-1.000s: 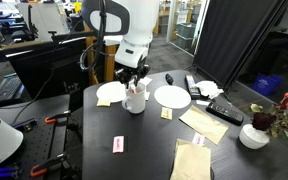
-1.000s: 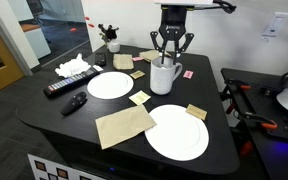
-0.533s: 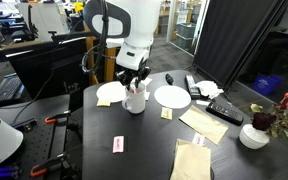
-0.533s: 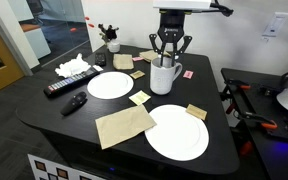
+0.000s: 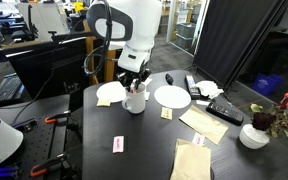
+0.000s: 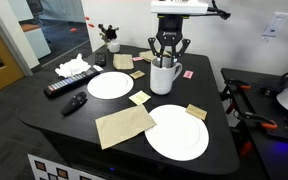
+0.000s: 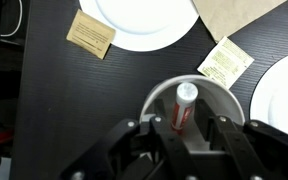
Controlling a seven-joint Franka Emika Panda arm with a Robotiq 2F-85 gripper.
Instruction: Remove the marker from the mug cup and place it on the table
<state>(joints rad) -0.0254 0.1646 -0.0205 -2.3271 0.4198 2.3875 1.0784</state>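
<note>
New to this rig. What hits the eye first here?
In both exterior views the gripper hangs straight over the white mug cup, jaws down at its mouth. In the wrist view the red-orange marker stands inside the mug, between the jaws. White plates flank it on the dark table.

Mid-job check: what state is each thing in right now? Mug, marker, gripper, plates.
mug: upright on the table.
marker: standing inside the mug, pale end up.
gripper: low over the mug, jaws either side of the marker; grip unclear.
plate by the remote: flat, bare.
plate at the near edge: flat, bare.
remote: lying flat.
</note>
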